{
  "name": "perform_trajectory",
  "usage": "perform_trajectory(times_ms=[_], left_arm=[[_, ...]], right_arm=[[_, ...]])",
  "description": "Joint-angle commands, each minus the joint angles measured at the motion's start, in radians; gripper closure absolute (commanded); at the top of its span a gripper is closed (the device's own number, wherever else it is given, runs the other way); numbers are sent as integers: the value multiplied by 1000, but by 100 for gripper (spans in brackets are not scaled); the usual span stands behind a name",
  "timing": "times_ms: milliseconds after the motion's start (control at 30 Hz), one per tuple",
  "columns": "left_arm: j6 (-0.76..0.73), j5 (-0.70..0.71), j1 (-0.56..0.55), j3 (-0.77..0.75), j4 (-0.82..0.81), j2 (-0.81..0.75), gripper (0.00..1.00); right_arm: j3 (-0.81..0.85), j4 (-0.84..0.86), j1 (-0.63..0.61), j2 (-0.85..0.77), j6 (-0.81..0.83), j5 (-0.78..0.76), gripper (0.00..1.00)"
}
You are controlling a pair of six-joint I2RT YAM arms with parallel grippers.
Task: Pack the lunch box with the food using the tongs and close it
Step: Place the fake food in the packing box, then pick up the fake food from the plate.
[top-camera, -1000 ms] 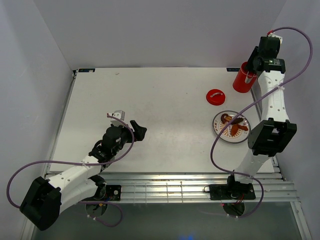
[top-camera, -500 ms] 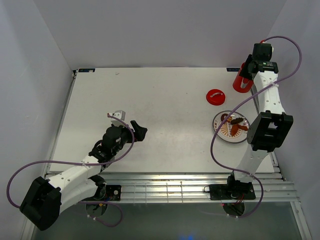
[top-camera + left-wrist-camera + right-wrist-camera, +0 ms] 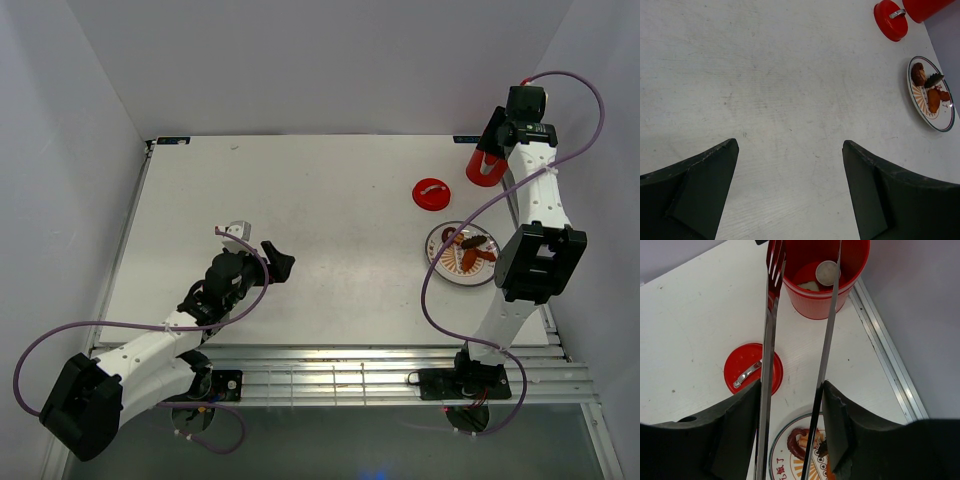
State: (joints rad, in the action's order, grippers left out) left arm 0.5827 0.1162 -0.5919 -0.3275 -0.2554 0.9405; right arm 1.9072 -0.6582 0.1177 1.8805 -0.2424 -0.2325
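Holding the tongs (image 3: pixel 766 370) by both arms, the right gripper (image 3: pixel 792 390) stands half-parted, tong tips ahead of its fingers over the lunch box (image 3: pixel 812 302). I'd lift clear of the rim before swinging to the food (image 3: pixel 797 442) beneath the fingers. Left gripper (image 3: pixel 790 150) gapes, empty.

The tongs (image 3: pixel 768 350) are held between the fingers of the right gripper (image 3: pixel 791 395), arms spread. One of their arms is seen over the open lunch box (image 3: pixel 812 302), the forked tip at its left rim. The lid (image 3: pixel 742 357) is laid flat on the table (image 3: pixel 690 330), nearer and leftward. Nearer still, food (image 3: pixel 792 445) is seen on the plate (image 3: pixel 780 452).
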Motion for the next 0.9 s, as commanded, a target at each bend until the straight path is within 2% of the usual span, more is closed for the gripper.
perform_trajectory(times_ms=[0,167,300,600,733,867], left_arm=[[-11,-7,-5,-24,-16,-22,5],[-12,2,-5,-25,-15,-19,5],[-17,16,-5,-22,-16,-20,5],[-21,30,-5,-22,-16,7,5],[-26,28,-5,-31,-15,30,4],[-30,26,-5,-30,-13,32,4]], right_arm=[[35,42,5,-17,14,24,45],[101,-4,5,-53,22,38,45],[27,-21,5,-162,5,88,46],[-417,49,2,-527,17,188,48],[-691,109,-1,-719,12,203,49],[-856,79,-3,-854,14,222,49]])
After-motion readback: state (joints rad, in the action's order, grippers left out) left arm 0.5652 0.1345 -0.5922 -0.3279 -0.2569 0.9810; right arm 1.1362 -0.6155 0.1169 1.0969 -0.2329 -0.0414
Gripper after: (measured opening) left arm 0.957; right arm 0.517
